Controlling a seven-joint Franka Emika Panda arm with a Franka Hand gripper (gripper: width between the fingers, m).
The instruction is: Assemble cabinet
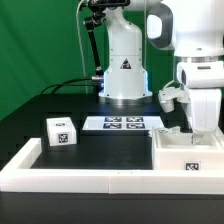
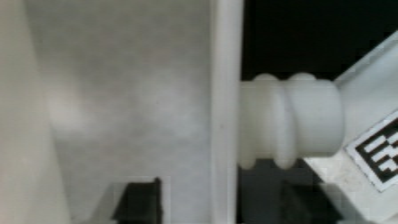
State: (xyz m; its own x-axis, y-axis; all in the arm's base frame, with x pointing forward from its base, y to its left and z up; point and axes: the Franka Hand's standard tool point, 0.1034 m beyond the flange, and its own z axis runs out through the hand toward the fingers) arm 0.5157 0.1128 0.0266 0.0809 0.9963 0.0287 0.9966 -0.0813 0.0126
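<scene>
The cabinet shell (image 1: 186, 152), a large white box with a tag on its front, stands at the exterior view's right. My gripper (image 1: 197, 124) reaches down onto its upper edge. In the wrist view the two dark fingertips (image 2: 143, 200) stand either side of a thin white wall of the shell (image 2: 224, 100), with a gap on each side, so the gripper (image 2: 217, 202) is open and straddles it. Beside the wall are a white ribbed knob (image 2: 285, 115) and a tagged white face (image 2: 374, 152). A small white drawer block (image 1: 60, 131) with a tag sits apart at the exterior view's left.
The marker board (image 1: 122, 123) lies flat in front of the robot base (image 1: 125, 75). A long low white border rail (image 1: 90, 172) runs along the front and up the left side. A green backdrop stands behind.
</scene>
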